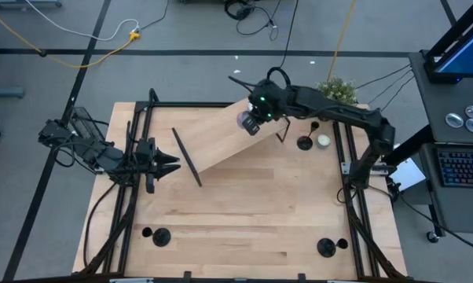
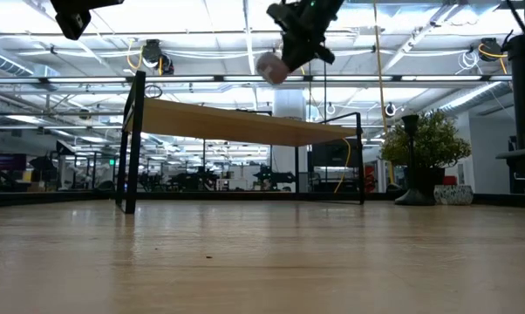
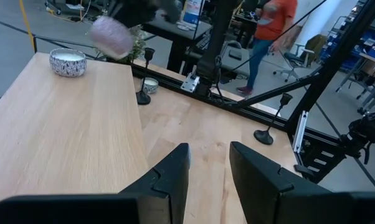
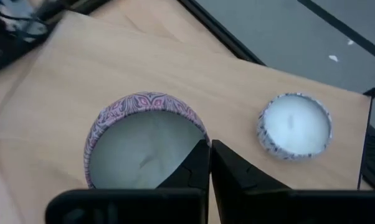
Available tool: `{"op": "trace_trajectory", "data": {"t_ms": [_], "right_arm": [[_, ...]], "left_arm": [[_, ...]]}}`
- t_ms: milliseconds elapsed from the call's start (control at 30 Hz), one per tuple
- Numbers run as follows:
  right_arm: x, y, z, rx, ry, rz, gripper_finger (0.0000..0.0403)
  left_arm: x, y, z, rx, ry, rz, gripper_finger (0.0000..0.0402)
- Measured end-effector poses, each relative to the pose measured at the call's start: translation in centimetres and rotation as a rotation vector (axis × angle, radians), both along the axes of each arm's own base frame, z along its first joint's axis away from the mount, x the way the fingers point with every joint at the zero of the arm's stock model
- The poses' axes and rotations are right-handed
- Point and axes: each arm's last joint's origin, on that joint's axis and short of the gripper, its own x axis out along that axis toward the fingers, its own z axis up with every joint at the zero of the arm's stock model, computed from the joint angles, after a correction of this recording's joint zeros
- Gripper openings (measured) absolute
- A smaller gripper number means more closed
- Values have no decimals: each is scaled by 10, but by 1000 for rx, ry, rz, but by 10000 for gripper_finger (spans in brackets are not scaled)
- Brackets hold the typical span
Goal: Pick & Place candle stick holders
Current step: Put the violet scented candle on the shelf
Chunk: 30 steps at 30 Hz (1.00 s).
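Overhead, your right gripper (image 1: 250,123) pinches a pink-patterned candle tin (image 1: 247,121) above the raised shelf (image 1: 221,141); two candle stick holders (image 1: 305,142) stand right of it. Low view: table (image 2: 262,262) open. Left wrist: left gripper (image 3: 209,163) parted, empty. Right wrist: second tin (image 4: 295,132) near shelf edge.

Raised light-wood shelf board (image 1: 221,140) on thin black legs over the pale wooden table (image 1: 244,212); pink-patterned round candle tin (image 4: 144,146) and white patterned candle tin (image 4: 294,126); small green potted plant (image 1: 338,90).
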Motion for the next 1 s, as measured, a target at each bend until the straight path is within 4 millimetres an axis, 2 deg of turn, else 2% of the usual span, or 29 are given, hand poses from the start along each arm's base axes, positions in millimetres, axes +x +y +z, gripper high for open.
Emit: {"op": "trace_trajectory", "data": {"t_ms": [400, 800, 1000], "right_arm": [[19, -22, -34, -11, 107, 20, 0], [12, -34, -36, -26, 144, 16, 0], [13, -34, -47, -22, 157, 26, 0]], "left_arm": [[0, 0, 0, 0, 0, 1, 122], [0, 0, 0, -1, -1, 1, 122], [0, 0, 0, -2, -1, 1, 122]]}}
